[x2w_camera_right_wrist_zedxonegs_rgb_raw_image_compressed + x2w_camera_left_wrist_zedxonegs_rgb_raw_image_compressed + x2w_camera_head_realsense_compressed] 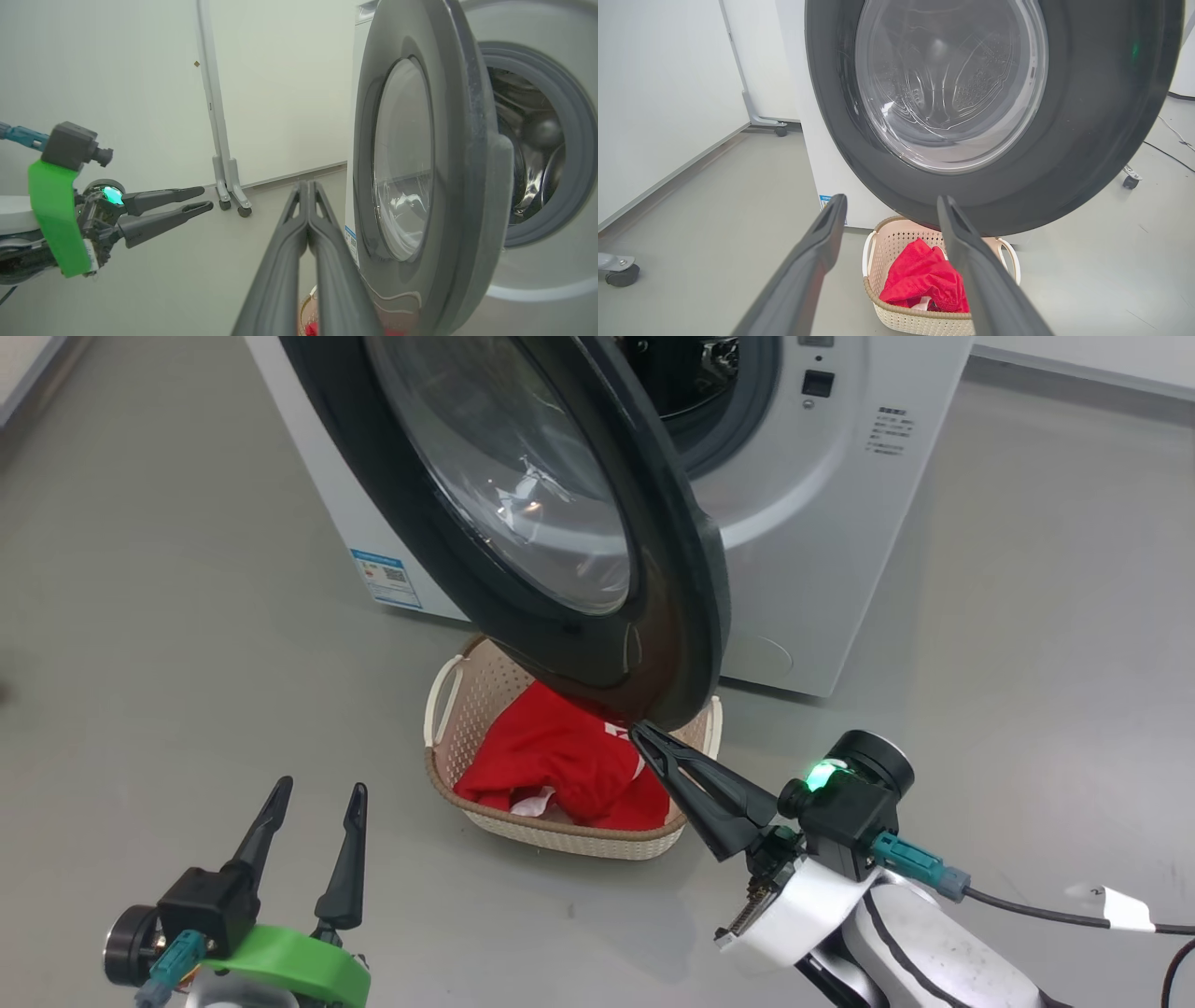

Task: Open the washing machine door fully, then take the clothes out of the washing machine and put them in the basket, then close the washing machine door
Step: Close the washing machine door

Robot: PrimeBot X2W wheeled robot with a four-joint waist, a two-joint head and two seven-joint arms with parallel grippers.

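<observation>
The white washing machine (840,513) stands at the back with its round black-ringed door (560,523) swung open over the basket. The cream basket (467,709) on the floor holds red clothes (560,756) with a bit of white fabric. My right gripper (644,735) is shut and empty, its tips just below the door's lower edge. In the right wrist view the shut fingers (308,186) point up beside the door (458,154), with the drum opening (537,140) behind. My left gripper (317,793) stands open at the lower left; in the left wrist view it (892,203) faces the door (1087,116) and basket (896,242).
Grey floor spreads around the machine. White partition panels on castors (224,186) stand to the left. A cable (1046,910) with a white tag trails from my right arm. The blue label sticker (385,579) shows low on the machine's front.
</observation>
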